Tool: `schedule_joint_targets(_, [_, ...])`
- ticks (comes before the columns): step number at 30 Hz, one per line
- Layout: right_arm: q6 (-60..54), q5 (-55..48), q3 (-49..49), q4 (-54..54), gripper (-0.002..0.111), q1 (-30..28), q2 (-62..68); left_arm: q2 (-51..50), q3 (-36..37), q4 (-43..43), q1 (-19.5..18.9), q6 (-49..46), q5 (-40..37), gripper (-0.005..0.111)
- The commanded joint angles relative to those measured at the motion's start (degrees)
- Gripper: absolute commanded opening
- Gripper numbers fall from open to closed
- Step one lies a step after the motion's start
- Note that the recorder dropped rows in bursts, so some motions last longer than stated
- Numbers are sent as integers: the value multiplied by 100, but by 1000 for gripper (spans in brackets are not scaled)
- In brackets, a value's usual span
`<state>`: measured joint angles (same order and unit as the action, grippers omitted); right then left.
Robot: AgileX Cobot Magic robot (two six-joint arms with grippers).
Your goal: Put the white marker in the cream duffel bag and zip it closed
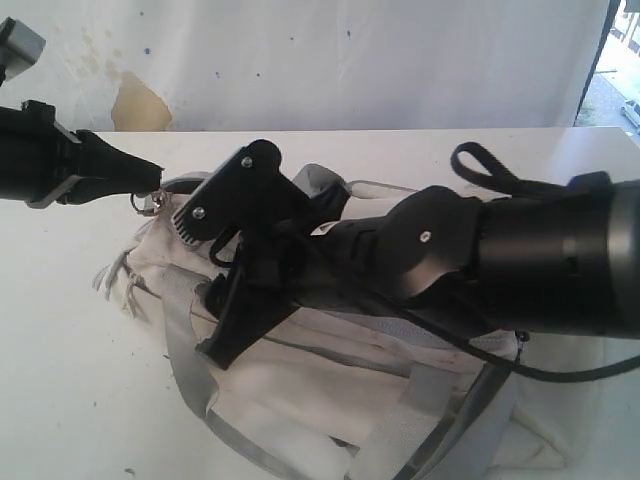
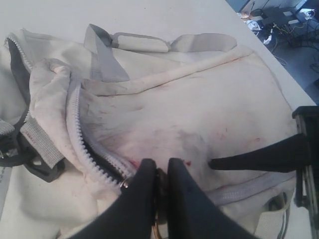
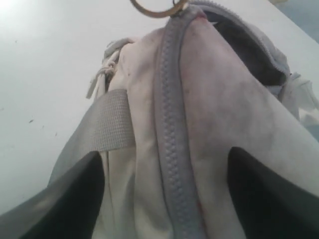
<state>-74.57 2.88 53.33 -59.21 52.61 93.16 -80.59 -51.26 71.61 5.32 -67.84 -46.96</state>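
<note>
Bag [image 1: 300, 390] lies on the table [image 1: 60, 380], centre to near right. Left gripper [image 2: 159, 167] is at the bag's far-left end, fingers pinched tight on the zip ring [image 3: 157, 15]. Right gripper [image 3: 164, 154] hangs over the bag's left part, fingers spread wide astride the zipper [image 3: 172, 124], gripping nothing.

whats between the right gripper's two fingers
In the right wrist view the cream duffel bag fills the gap: its closed grey zipper runs between the fingers of the right gripper, a grey webbing strap beside it.
</note>
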Motion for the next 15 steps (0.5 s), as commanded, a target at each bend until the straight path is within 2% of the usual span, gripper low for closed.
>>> schedule_joint_targets(1, [-27,157,292,-27,64,101,301,49,18,137,5,40,-54,0])
schedule_joint_targets(6, [-18,131,418,-12,54,101,545,49,18,137,5,40,-54,0])
schedule_joint_targets(15, [-18,117,418,-12,25,101,634,49,18,137,5,40,15,0])
